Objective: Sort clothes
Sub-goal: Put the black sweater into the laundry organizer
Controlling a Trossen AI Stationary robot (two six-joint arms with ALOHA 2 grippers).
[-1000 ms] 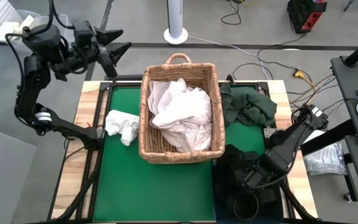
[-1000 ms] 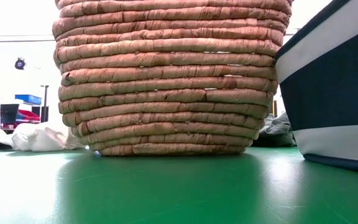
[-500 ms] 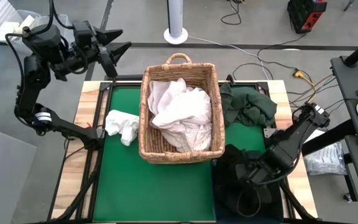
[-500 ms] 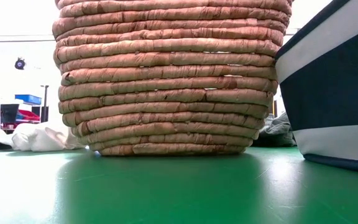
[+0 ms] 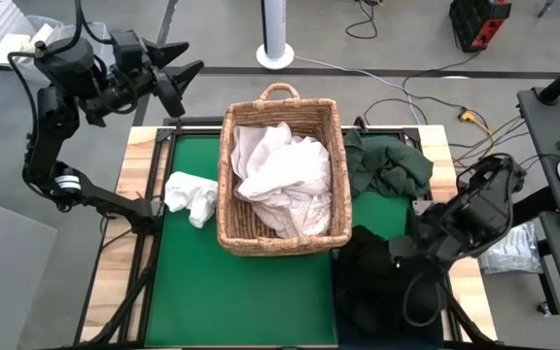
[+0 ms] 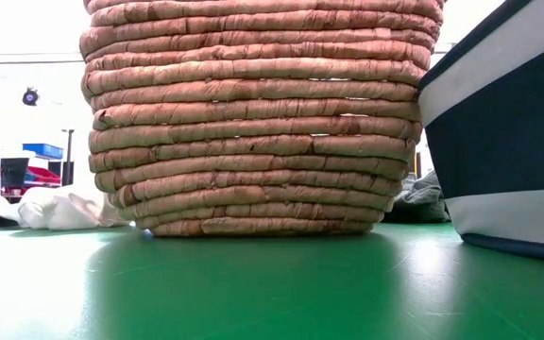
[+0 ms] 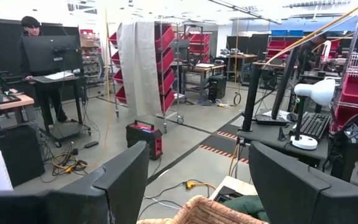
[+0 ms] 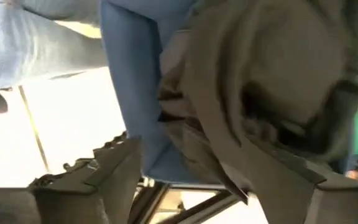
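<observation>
White clothes fill the tan wicker basket at the middle of the green mat. One white garment lies on the mat left of the basket. A dark green garment lies right of it, toward the far edge. Black clothes lie in the dark bin at the near right. My right gripper hangs open just above the bin; its wrist view shows a dark garment beyond its fingers. My left gripper waits open, raised beyond the far left corner.
The basket and the bin stand side by side with almost no gap. Bare green mat lies near the front left. The left wrist view looks into the room, where a person stands at a desk far off.
My right gripper has risen out of the bin. The black clothes stay in the bin. My left arm has kept still.
</observation>
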